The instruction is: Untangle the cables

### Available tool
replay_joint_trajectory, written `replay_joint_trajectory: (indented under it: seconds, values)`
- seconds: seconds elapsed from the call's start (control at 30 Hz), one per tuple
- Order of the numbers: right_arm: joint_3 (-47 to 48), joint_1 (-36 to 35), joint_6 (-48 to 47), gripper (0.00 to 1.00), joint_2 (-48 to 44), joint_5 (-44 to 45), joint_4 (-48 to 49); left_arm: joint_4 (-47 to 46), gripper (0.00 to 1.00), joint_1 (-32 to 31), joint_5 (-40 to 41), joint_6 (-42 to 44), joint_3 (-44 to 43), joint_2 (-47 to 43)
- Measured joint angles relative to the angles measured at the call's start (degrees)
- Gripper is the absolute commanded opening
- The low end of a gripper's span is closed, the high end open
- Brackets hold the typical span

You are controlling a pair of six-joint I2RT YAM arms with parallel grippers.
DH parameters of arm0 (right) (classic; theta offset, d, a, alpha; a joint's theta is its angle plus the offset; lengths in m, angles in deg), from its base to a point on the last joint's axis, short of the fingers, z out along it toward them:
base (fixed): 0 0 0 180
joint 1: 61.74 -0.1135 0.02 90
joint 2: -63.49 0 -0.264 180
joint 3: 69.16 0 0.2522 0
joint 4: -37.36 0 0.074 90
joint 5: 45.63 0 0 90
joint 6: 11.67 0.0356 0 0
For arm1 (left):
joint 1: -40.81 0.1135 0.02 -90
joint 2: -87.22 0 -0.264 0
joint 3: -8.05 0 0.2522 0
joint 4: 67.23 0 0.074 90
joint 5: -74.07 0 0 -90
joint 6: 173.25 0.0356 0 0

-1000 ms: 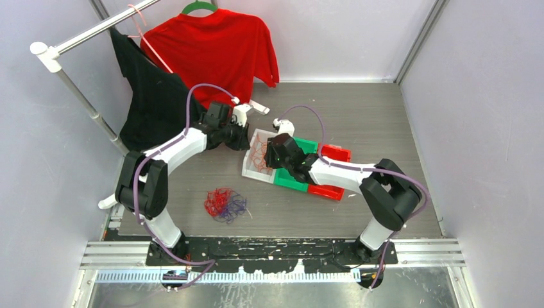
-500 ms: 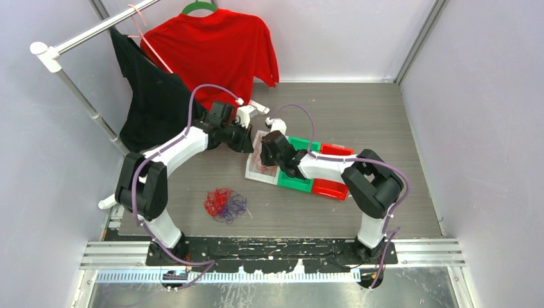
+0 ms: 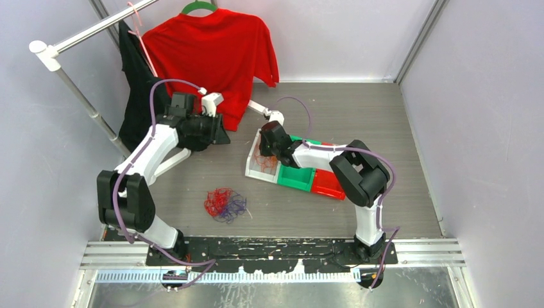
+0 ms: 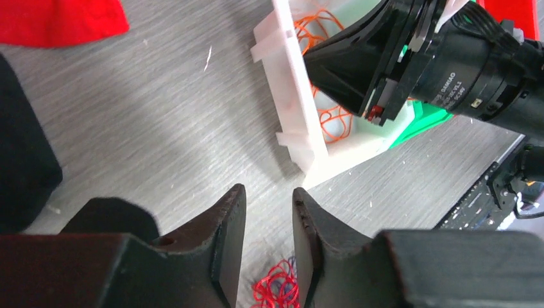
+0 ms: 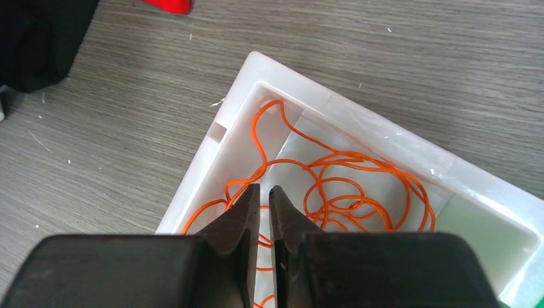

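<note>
Bright, even, diffuse light falls from above in the top view. The grey tabletop (image 3: pixel 385 115) carries only soft, faint shadows beneath the arms (image 3: pixel 154 144), and the metal strip (image 3: pixel 256 292) at the near edge shows a dull sheen. Both wrist views are sharp farther off but soft close up. The left hand (image 4: pixel 269 212) and right hand (image 5: pixel 264 199) loom dark and blurred, while the orange cables (image 5: pixel 346 173) read crisp in the white tray (image 5: pixel 359 122), whose rim is almost washed out.
</note>
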Motion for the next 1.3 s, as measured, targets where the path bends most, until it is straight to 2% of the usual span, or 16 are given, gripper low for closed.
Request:
replay_joint_trajectory:
  seconds: [0.13, 0.4, 0.63, 0.83, 1.1, 1.3]
  values:
    - [2.0, 0.0, -1.6, 0.17, 0.4, 0.6, -4.0, 4.5, 0.45, 2.1, -1.2, 3.7, -0.1, -0.8]
    - [10.1, 0.0, -7.9, 0.22, 1.2, 3.1, -15.5, 14.7, 0.46, 2.3, -1.6, 14.6, -0.1, -1.0]
    - [14.4, 0.1, -12.5, 0.36, 1.9, 2.5, -20.2, 21.3, 0.47, 2.4, -4.1, 22.3, 0.0, -5.8]
    - [14.3, 0.3, -13.8, 0.5, -3.8, 1.8, -23.8, 27.5, 0.38, 2.5, -7.4, 30.8, 1.7, -9.1]
    - [3.8, -5.2, -11.7, 0.55, -25.2, 1.2, -16.0, 29.4, 0.32, 1.9, -7.1, 36.0, 9.0, -6.3]
    - [-6.8, -11.2, -8.4, 0.58, -29.1, -1.5, -11.3, 27.8, 0.32, 0.1, -4.3, 39.9, 14.5, -4.1]
